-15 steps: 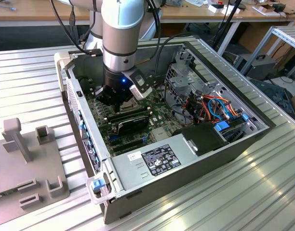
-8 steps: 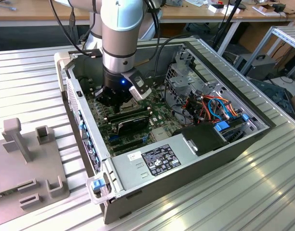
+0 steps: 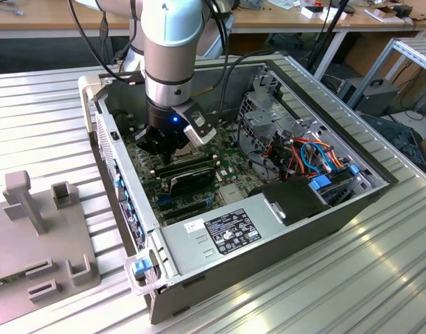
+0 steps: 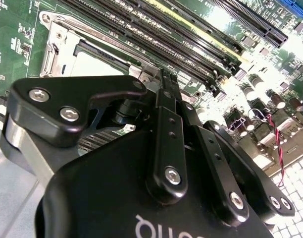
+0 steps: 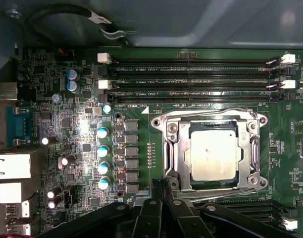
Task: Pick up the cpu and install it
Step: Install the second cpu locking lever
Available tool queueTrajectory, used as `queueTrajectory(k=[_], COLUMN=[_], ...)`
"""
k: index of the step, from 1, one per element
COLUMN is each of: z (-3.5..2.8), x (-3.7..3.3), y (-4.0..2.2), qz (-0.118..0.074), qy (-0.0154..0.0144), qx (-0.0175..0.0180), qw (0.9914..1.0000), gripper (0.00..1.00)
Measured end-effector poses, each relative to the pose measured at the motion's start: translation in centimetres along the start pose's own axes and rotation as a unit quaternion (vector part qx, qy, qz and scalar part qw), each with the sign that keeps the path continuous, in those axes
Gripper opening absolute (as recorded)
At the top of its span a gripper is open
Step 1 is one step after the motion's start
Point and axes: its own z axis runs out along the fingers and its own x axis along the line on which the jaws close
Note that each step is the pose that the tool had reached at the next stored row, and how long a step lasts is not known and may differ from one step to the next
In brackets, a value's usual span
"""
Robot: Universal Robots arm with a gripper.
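Gripper point(image 5: 159, 184) fingers closed together, holding nothing I can see | cpu point(image 5: 213, 154) lies seated in socket frame point(image 5: 172, 148), at 1 o'clock from fingertips | I judge risk: descent could clip frame, shifting cpu askew.

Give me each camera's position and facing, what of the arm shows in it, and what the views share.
Exterior view: off the arm, above and to one side, looking down into the open computer case; the arm reaches inside.
First wrist view: on the arm, facing straight down at the motherboard; the cpu lies in the socket; the gripper sits at the frame edge.
Second wrist view: on the arm, looking obliquely along the gripper at the memory slots.
Shared: both wrist views show the socket, cpu and gripper.
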Motion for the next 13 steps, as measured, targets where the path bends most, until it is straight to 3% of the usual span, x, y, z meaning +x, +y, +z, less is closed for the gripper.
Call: queueTrajectory(k=[10, 13], z=[0.03, 0.11], x=[0.00, 0.03], y=[0.07, 0.05], qz=[0.000, 0.000], qy=[-0.0002, -0.0016], qx=[-0.0020, -0.0024], qw=[1.00000, 1.00000], gripper=[0.11, 0.11])
